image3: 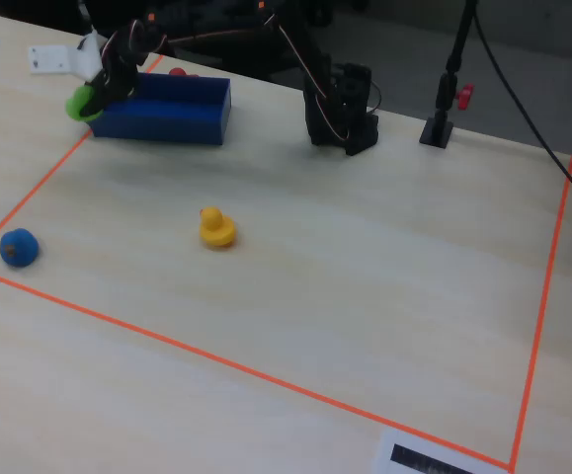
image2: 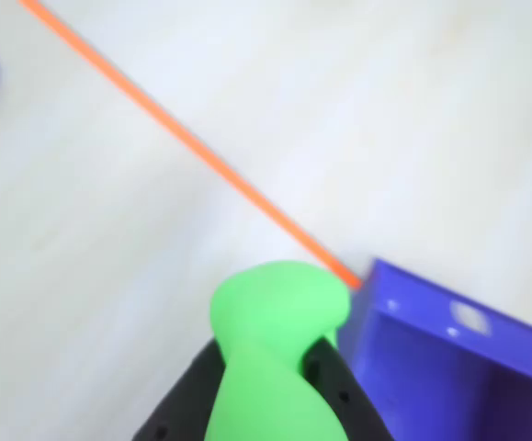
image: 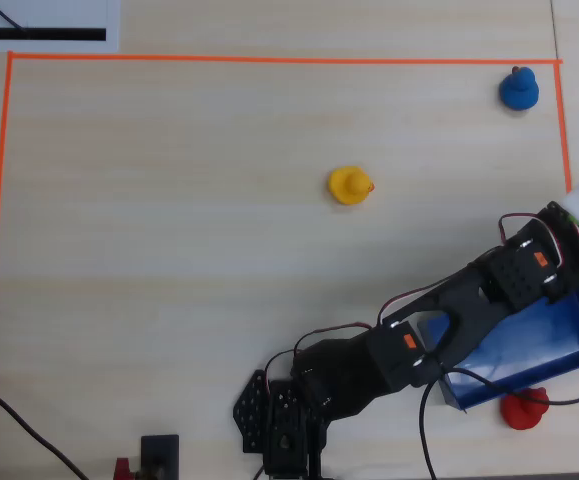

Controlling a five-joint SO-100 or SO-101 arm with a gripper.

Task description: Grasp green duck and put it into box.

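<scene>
Bystanders on my table: three ducks, tape, a stand.

From overhead I saw a yellow duck sitting mid-table, a blue duck in the top right corner just inside the orange tape, and a red duck near the bottom right beside the tape. A black stand with a red clip stood at the table's far edge in the fixed view, cables trailing past it.

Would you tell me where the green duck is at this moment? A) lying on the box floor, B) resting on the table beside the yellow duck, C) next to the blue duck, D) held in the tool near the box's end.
D: the tool grips the green duck just outside the box.
</scene>
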